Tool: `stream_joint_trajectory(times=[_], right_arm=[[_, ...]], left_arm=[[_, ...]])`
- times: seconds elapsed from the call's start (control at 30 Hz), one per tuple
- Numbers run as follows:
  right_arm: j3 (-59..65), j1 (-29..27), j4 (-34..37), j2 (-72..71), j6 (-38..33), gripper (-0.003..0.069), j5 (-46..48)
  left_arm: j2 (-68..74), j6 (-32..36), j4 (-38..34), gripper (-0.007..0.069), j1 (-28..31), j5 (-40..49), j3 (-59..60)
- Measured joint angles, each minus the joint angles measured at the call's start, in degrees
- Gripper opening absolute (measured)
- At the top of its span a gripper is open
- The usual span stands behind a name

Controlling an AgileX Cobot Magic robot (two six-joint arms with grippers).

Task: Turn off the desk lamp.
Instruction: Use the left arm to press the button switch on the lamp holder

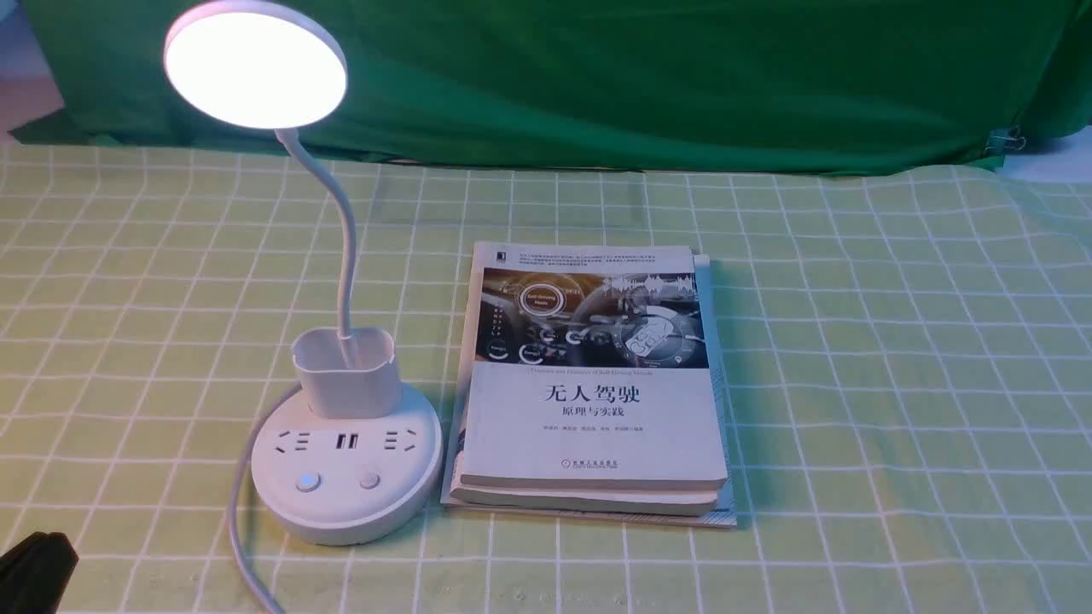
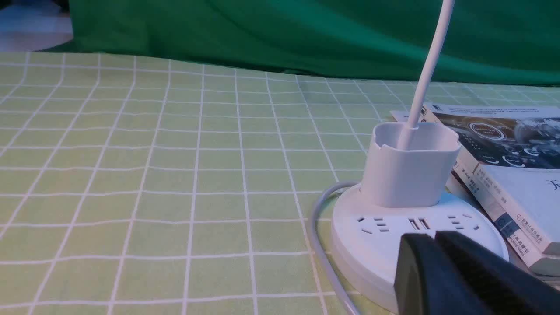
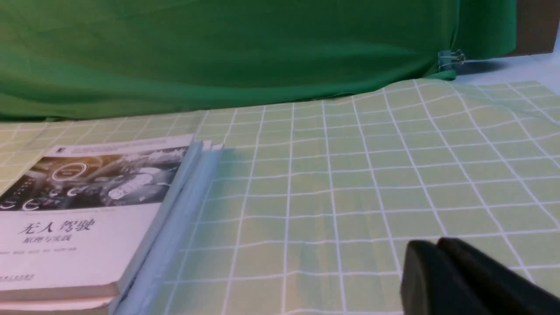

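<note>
The white desk lamp (image 1: 345, 460) stands left of centre, its round disc head (image 1: 256, 68) lit bright. Its thin neck rises from a small cup holder (image 1: 345, 371) on a round base with sockets and two buttons (image 1: 307, 483); the left button glows blue. My left gripper (image 1: 34, 567) is shut and empty at the front left corner, well short of the base. In the left wrist view the shut gripper (image 2: 433, 238) sits in front of the base (image 2: 376, 236) and hides the buttons. My right gripper (image 3: 435, 245) is shut and empty above bare cloth.
A stack of books (image 1: 593, 384) lies right beside the lamp base, also in the right wrist view (image 3: 92, 218). The lamp's white cord (image 1: 239, 529) runs off the front edge. A green checked cloth (image 1: 896, 384) covers the table; a green backdrop (image 1: 640, 77) hangs behind.
</note>
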Motion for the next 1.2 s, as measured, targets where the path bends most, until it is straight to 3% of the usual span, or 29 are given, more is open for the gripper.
stream_joint_trajectory(times=[0.4, 0.57, 0.73, 0.87, 0.9, 0.93, 1.0, 1.03, 1.1, 1.2], right_arm=[[0.0, 0.0, 0.0, 0.0, 0.04, 0.0029, -0.13], [0.0, 0.0, 0.0, 0.0, 0.04, 0.0029, -0.08], [0.0, 0.0, 0.0, 0.0, -0.01, 0.0029, -0.08], [0.0, 0.0, 0.0, 0.0, -0.03, 0.0029, -0.08], [0.0, 0.0, 0.0, 0.0, 0.03, 0.0029, -0.08], [0.0, 0.0, 0.0, 0.0, 0.03, 0.0029, -0.08], [0.0, 0.0, 0.0, 0.0, 0.03, 0.0029, -0.08], [0.0, 0.0, 0.0, 0.0, 0.03, 0.0029, -0.08], [0.0, 0.0, 0.0, 0.0, 0.03, 0.0029, -0.08], [0.0, 0.0, 0.0, 0.0, 0.11, 0.0029, -0.08]], left_arm=[[0.0, -0.23, -0.99, 0.0006, 0.0, -3.53, 0.0], [0.0, -6.67, -16.02, 0.0006, 0.0, -18.59, 0.0], [0.0, -10.37, -20.01, 0.0006, 0.0, -23.89, -0.14], [1.8, -13.38, -20.49, 0.0006, 0.0, -12.49, -6.08], [5.32, -13.43, -19.11, 0.0006, 0.0, -4.25, -10.93], [7.39, -13.16, -18.23, 0.0006, 0.0, -1.48, -13.48], [14.36, -10.8, -15.87, 0.0006, 0.0, 8.86, -20.38], [15.05, -10.8, -15.71, 0.0006, 0.0, 8.86, -20.98], [24.97, -6.58, -14.35, 0.0006, 0.0, 19.12, -28.18], [33.12, -2.35, -13.94, 0.0006, 0.0, 26.17, -32.96]])
